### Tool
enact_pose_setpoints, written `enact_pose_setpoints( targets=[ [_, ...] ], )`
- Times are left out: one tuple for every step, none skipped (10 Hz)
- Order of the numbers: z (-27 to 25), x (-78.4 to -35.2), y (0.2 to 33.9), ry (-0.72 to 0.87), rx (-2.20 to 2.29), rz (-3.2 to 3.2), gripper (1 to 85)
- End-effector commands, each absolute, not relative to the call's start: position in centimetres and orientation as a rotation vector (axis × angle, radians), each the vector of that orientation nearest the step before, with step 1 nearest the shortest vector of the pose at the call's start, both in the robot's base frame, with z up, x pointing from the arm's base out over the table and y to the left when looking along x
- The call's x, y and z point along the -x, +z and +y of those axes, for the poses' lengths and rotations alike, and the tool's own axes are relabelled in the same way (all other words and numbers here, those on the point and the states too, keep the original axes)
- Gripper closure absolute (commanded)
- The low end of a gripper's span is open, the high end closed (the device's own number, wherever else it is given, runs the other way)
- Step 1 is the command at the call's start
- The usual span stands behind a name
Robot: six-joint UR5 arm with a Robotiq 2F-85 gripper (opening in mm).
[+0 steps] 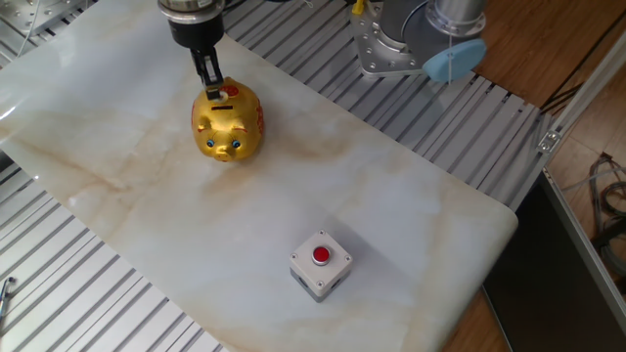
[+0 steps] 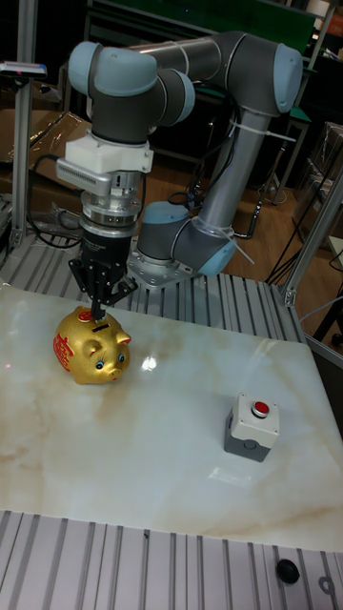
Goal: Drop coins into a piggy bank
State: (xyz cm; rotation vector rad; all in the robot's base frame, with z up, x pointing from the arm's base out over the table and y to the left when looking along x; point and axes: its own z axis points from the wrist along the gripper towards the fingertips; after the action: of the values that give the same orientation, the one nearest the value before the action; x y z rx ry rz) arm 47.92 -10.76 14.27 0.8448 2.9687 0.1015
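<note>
Piggy bank [image 1: 229,122]: upper left of the marble table [image 1: 391,225], gold, upright.
Gripper [image 1: 210,88]: fingertips together right over its back; coin not discernible.
Tip: line up with the slot, release gently.

Pale marble tabletop [image 1: 411,225], grey box [image 1: 320,264] – red button [image 1: 321,255] on top, ribbed metal surround [image 1: 88,293]

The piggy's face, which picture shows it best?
The tall fixed view: the piggy bank is larger there, with eyes, snout and ears clear, and the gripper touching its top. The fixed view shows the piggy bank smaller, from above; you see its face less clearly but the slot on its back better.
</note>
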Motion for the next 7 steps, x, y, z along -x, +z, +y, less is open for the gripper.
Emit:
enact_pose_setpoints(
  targets=[
    [-10.23,-48.54,14.13,0.112,-0.85,2.96,84.7],
    [-10.31,-48.56,14.07,0.108,-0.849,2.959,84.7],
    [-10.36,-48.57,14.04,0.105,-0.849,2.959,84.7],
    [-10.46,-48.44,14.02,0.099,-0.85,2.963,84.7],
    [-10.6,-48.31,14.02,0.09,-0.851,2.966,84.7],
    [-10.72,-48.22,13.98,0.085,-0.851,2.968,84.7],
    [-10.76,-48.21,13.93,0.085,-0.851,2.968,84.7]
  ],
)
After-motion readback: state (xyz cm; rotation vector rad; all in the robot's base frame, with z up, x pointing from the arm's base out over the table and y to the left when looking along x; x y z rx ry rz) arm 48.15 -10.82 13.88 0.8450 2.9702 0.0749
